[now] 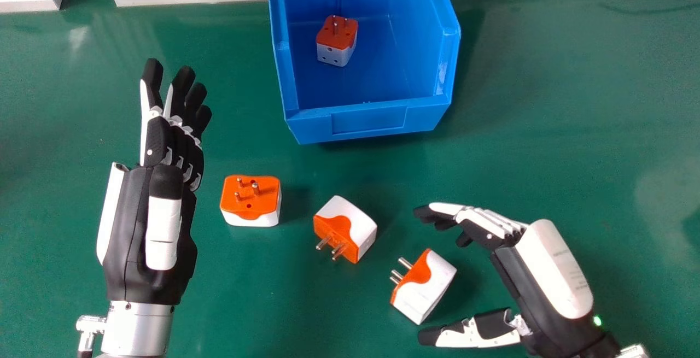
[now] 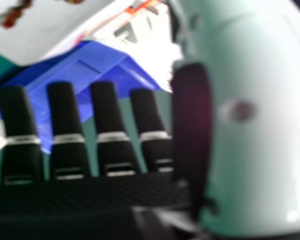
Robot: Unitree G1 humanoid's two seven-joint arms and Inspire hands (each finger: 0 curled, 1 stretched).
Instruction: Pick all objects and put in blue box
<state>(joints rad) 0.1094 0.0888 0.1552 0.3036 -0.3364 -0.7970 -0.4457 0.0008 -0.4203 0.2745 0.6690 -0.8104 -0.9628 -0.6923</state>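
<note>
Right robot hand (image 1: 538,270): fingers and thumb held apart, nothing gripped. Nearest adapter (image 1: 429,292) seen on worktop (image 1: 563,128) at its nine o'clock; best pinched across the body, prongs kept clear. Blue box (image 1: 369,120), at eleven, should be approached high over the front lip. Left robot hand (image 1: 164,210) noted at head view's nine.

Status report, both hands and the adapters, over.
Right hand open beside the nearest adapter. Left hand open, holding nothing. Three adapters on the table, one inside the blue box. No obstruction seen.
</note>
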